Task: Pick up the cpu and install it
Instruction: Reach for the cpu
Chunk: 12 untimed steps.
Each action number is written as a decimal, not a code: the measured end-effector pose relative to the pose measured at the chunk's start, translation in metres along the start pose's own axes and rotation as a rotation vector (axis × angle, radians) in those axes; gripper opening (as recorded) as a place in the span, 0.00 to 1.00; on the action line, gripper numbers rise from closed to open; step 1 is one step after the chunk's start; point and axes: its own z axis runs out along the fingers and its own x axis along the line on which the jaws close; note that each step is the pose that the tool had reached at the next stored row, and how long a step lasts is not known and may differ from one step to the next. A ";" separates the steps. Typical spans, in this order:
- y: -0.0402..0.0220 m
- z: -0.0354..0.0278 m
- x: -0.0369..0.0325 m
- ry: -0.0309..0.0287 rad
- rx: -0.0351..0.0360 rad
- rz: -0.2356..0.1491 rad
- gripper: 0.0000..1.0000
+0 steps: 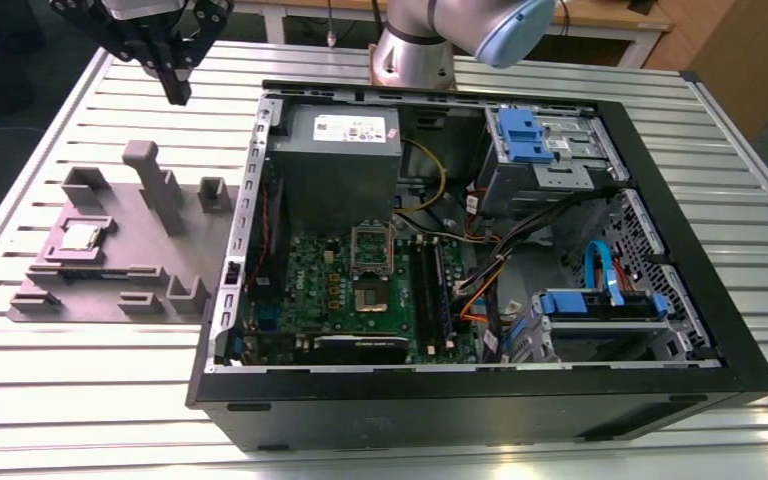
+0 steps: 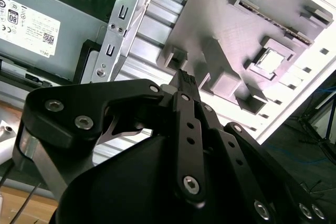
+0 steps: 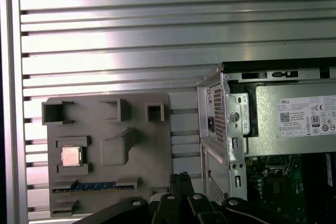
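**Gripper.** The black two-finger linkage gripper (image 1: 177,92) has its fingers drawn together to a point, with nothing between them. It hangs high in the air, well apart from the grey moulded fixture plate (image 1: 131,255). You can't tell exactly which spot it is over.

**Cpu.** The small flat square cpu with a shiny silver-grey metal top and a thin darker rim (image 1: 84,237) lies flat in a shallow square pocket of the fixture plate. The pocket is on the plate's side away from the open black computer case (image 1: 491,405). In the first wrist view the cpu (image 3: 72,156) sits level and square in its pocket.

**Handling (judgement).**
- It is likely light and rigid, with a slick lid.
- The underside is probably delicate, so don't press or drag it.
- Take it by two opposite edges, low on the rim.
- The pocket walls hug it closely, and you can't tell how much finger room they leave.

**Room.**
- The air straight above the cpu is open.
- Tall grey posts (image 1: 157,190) stand on the fixture plate between the pocket and the case, so you'd want height over them.
- The case's metal side wall rises just beside the plate's edge.
- Across that wall from the plate, the metal-framed socket (image 1: 371,265) sits on a green board with cables and slots near it, so clearance there looks tight.
- The slatted aluminium table (image 1: 91,400) runs on past the fixture plate on its other sides.
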 end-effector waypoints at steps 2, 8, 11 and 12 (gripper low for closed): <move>0.0000 0.0000 0.0004 0.0000 0.0000 0.000 0.10; -0.0001 0.0000 0.0015 0.0000 0.0000 0.000 0.10; -0.0002 0.0000 0.0021 0.0000 0.0000 0.000 0.10; -0.0002 0.0000 0.0030 0.0000 0.0000 0.000 0.10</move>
